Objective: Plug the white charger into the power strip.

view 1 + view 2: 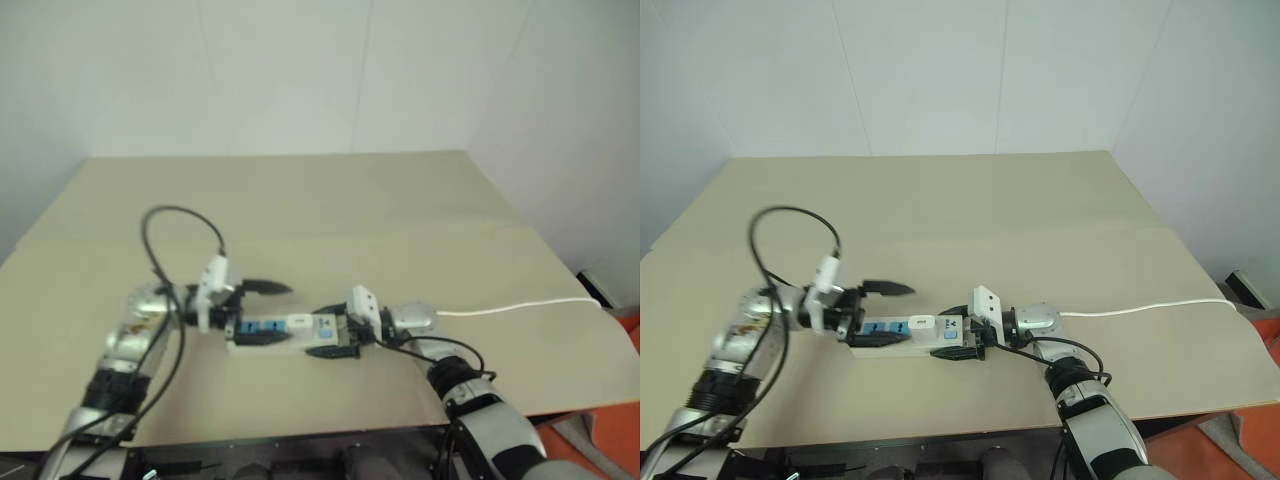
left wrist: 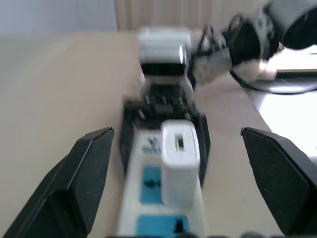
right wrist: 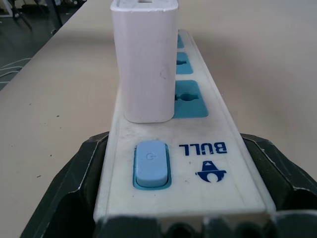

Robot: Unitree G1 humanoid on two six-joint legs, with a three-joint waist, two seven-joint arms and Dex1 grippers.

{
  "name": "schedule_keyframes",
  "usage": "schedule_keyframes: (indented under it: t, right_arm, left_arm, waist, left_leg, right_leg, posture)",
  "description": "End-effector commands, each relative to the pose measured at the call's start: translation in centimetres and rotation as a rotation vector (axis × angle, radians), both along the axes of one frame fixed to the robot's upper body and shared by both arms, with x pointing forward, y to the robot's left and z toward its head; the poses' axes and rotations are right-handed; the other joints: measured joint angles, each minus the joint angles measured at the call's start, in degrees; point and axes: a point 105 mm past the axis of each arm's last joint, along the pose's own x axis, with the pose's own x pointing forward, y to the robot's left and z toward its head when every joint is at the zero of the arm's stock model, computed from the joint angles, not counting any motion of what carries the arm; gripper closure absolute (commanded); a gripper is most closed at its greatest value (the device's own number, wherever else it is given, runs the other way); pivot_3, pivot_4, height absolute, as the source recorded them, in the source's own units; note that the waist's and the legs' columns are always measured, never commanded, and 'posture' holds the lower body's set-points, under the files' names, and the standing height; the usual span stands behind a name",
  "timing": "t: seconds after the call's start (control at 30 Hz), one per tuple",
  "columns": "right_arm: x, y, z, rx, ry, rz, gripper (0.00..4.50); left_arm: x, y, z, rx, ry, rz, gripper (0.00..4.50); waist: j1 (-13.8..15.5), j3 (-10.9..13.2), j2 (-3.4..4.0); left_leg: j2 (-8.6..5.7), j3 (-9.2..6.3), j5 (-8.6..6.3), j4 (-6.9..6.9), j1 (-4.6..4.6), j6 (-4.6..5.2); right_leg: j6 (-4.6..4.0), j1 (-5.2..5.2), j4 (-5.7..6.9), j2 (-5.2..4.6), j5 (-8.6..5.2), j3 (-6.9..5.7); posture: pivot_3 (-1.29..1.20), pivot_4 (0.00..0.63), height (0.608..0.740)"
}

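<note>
Left gripper (image 1: 257,312) stood with its black wedge fingers spread wide, empty, at the power strip's (image 1: 280,333) far end; right gripper (image 1: 331,332) clamped the strip's switch end between matte black pads; the white charger (image 3: 144,62), a smooth rounded block, stood upright in the socket nearest the pale blue switch (image 3: 151,162).

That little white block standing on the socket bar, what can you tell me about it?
The white charger is a small smooth plastic block with rounded edges and a slot in its top face. It stands upright, plugged into the power strip, at the socket nearest the blue switch. Nothing grips it: the left gripper is open, its fingers well apart on either side, while the right gripper clamps the strip's switch end.
</note>
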Motion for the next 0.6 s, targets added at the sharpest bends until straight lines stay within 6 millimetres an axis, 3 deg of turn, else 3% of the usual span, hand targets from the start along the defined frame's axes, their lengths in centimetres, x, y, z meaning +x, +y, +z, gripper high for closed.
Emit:
schedule_keyframes:
  t: [0.03,0.1,0.17,0.37,0.6]
  right_arm:
    - [-1.3,-0.5,-3.3,-0.095,0.119,0.005,1.08]
    - [-1.2,-0.5,-3.2,-0.089,0.112,-0.001,0.36]
    - [-1.1,-0.6,-2.9,-0.084,0.109,0.006,0.02]
    - [-1.0,-1.5,-1.6,-0.066,0.066,0.014,0.02]
    - [-1.1,-4.5,1.3,-0.045,-0.004,-0.019,0.02]
  left_arm:
    - [-0.8,1.0,3.3,-0.004,-0.065,0.017,0.02]
    - [-1.1,1.8,4.0,0.000,-0.062,0.052,0.00]
    - [-1.3,2.6,3.8,0.030,-0.062,0.095,0.00]
    - [-1.9,4.5,3.1,0.048,-0.037,0.176,0.00]
    - [-2.6,6.2,2.8,0.067,-0.027,0.237,0.00]
  waist:
    - [-0.04,0.00,0.01]
    - [-0.07,0.01,0.00]
    - [-0.14,0.02,0.01]
    - [0.39,0.17,-0.03]
    - [2.35,0.41,0.10]
  left_leg:
    - [0.00,0.00,0.00,-0.01,0.00,0.00]
    - [-0.01,0.00,0.00,-0.01,0.01,0.00]
    - [0.00,0.00,0.00,-0.01,0.01,0.00]
    - [0.00,0.00,0.00,-0.06,-0.04,0.00]
    - [-0.11,0.10,0.00,-0.05,-0.82,0.00]
  right_leg:
    - [0.00,0.00,-0.02,0.00,0.00,-0.01]
    - [-0.01,0.01,-0.04,0.00,-0.01,-0.01]
    - [-0.02,0.01,-0.07,0.00,-0.01,-0.03]
    - [-0.05,-0.06,-0.14,-0.05,-0.03,-0.06]
    - [0.00,-0.73,-0.21,-0.26,-0.03,-0.09]
  posture:
    - [0.00,0.150,0.740]
    - [0.00,0.150,0.740]
    - [0.00,0.150,0.740]
    - [0.00,0.150,0.740]
    - [0.00,0.150,0.740]
